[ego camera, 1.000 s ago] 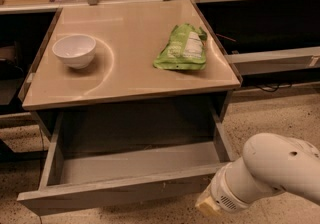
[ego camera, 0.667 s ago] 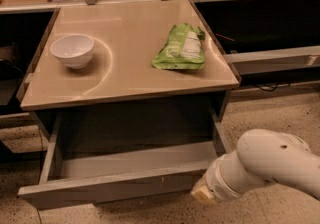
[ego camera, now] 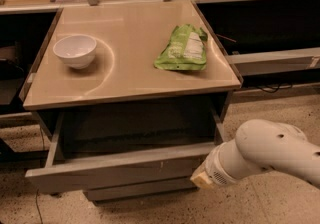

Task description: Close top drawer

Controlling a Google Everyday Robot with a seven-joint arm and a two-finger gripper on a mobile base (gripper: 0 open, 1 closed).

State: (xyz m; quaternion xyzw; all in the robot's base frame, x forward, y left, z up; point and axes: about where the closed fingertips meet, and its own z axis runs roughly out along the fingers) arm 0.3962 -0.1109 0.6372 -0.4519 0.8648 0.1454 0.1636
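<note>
The top drawer (ego camera: 120,169) is a wide grey drawer under the beige cabinet top, pulled partly out, with its shallow tray showing behind a flat front. My white arm comes in from the lower right. Its wrist end and the gripper (ego camera: 200,180) sit against the right end of the drawer front. The fingers show as a beige tip past the wrist.
A white bowl (ego camera: 75,51) and a green chip bag (ego camera: 184,49) lie on the cabinet top (ego camera: 130,75). A slimmer drawer front (ego camera: 140,189) shows below. A grey shelf (ego camera: 272,60) sticks out at the right. Speckled floor lies in front.
The drawer has slid inward, showing less of its tray. My arm has moved left and forward with the drawer front.
</note>
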